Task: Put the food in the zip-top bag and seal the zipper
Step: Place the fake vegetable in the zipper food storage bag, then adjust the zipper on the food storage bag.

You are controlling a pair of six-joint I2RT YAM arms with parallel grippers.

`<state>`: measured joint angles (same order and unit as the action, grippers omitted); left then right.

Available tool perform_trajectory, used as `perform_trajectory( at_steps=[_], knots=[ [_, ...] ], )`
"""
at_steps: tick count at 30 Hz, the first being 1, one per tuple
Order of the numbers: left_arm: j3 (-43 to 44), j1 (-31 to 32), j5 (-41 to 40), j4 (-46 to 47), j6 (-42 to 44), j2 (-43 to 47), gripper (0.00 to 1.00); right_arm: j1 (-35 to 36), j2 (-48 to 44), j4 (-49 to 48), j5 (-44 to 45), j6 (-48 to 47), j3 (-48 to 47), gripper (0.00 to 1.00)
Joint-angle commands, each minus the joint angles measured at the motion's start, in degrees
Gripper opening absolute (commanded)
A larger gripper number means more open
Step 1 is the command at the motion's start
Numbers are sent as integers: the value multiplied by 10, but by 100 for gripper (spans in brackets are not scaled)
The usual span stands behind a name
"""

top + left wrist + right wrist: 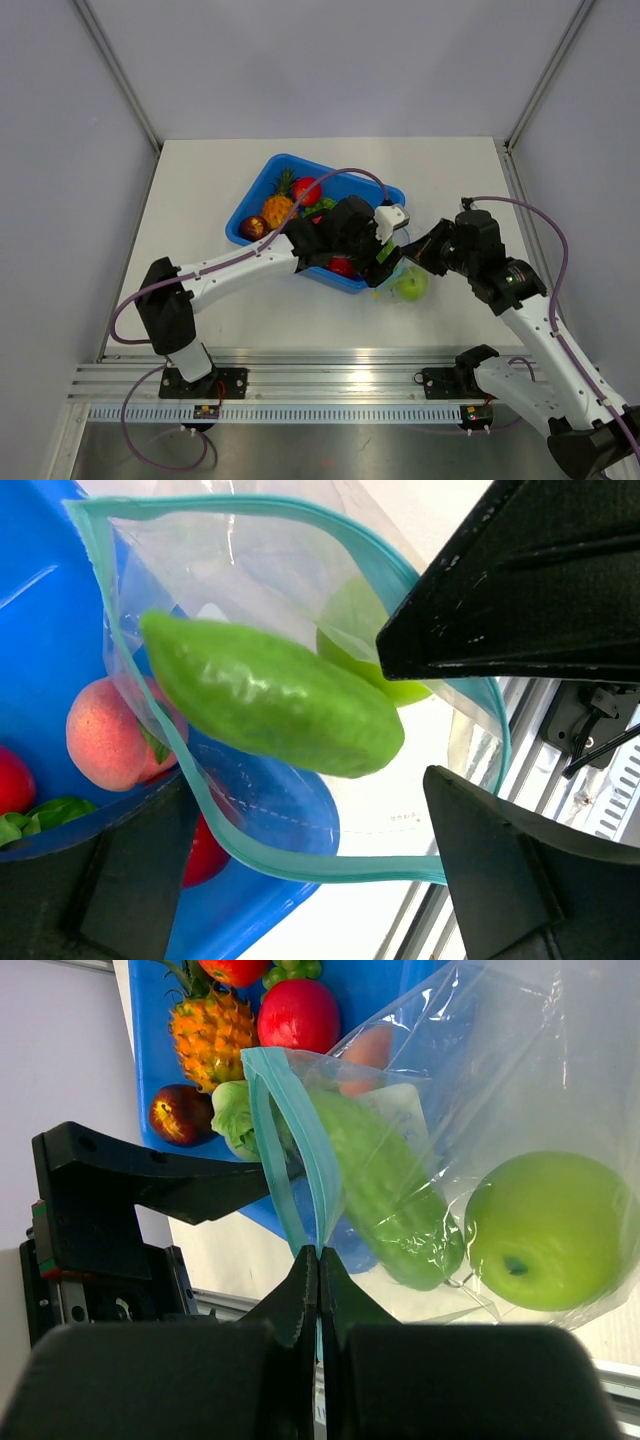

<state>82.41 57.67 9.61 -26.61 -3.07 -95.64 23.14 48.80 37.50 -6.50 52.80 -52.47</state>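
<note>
The clear zip-top bag [520, 1070] hangs off the near right corner of the blue tray [262, 185]. My right gripper [318, 1252] is shut on its teal zipper [265, 1130] and holds the mouth open. A green apple [545, 1230] lies at the bottom of the bag, and a green pepper [385, 1195] lies in it with one end near the mouth. My left gripper [300, 810] is open over the mouth, its fingers apart on either side of the zipper [330, 868] and clear of the pepper [270, 695]. In the top view, the left gripper [385, 262] and right gripper [418, 255] meet above the apple [410, 285].
The tray holds a pineapple [278, 207], a red apple [307, 190], a dark fruit [252, 227], lettuce [232, 1120] and a pink peach [105, 735]. The metal rail at the table's near edge [330, 385] lies in front of the bag. Grey walls enclose the table.
</note>
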Motion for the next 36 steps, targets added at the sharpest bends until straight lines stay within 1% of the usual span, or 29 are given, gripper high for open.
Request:
perform_trajectory(
  at_steps=[1, 3, 4, 7, 8, 11, 15, 17, 18, 20, 24, 28, 31, 33, 34, 35, 36],
  knots=[
    [21, -5, 8, 1, 2, 30, 95, 3, -9, -3, 11, 4, -10, 0],
    [21, -6, 6, -4, 1, 42, 94, 3, -8, -1, 12, 3, -12, 0],
    [16, -9, 5, -5, -1, 47, 88, 2, -7, 3, 15, 1, -15, 0],
    [-3, -19, 9, -3, -11, 75, 77, 2, -5, 10, 20, -2, -22, 0],
    [-11, -24, 14, 0, -15, 85, 70, 2, -6, 12, 21, -3, -25, 0],
    [-46, -45, 34, 21, -40, 120, 62, 2, -9, 14, 24, -5, -26, 0],
    [-89, -70, 60, 62, -80, 148, 62, 2, -10, 14, 23, -3, -23, 0],
    [-91, -75, 62, 62, -98, 137, 69, 2, -8, 10, 22, -2, -22, 0],
    [-87, -75, 63, 57, -105, 131, 76, 3, -7, 9, 21, -3, -22, 0],
    [-78, -75, 72, 53, -126, 105, 79, 2, -6, 7, 18, -2, -23, 0],
    [-65, -75, 101, 59, -161, 71, 78, 2, -8, 8, 17, -3, -25, 0],
    [-58, -74, 103, 61, -182, 49, 72, 3, -6, 9, 15, -6, -26, 0],
    [-44, -71, 96, 49, -186, 26, 62, 2, -5, 14, 15, -10, -29, 0],
    [-31, -71, 95, 40, -188, 16, 41, 2, -3, 27, 23, -21, -35, 0],
    [-27, -71, 96, 38, -190, 9, 28, 2, 2, 59, 45, -28, -40, 0],
    [-23, -71, 97, 36, -191, 7, 13, 3, 7, 85, 61, -46, -57, 0],
    [-13, -71, 96, 28, -193, 5, 0, 3, 13, 115, 100, -55, -68, 0]
  ],
)
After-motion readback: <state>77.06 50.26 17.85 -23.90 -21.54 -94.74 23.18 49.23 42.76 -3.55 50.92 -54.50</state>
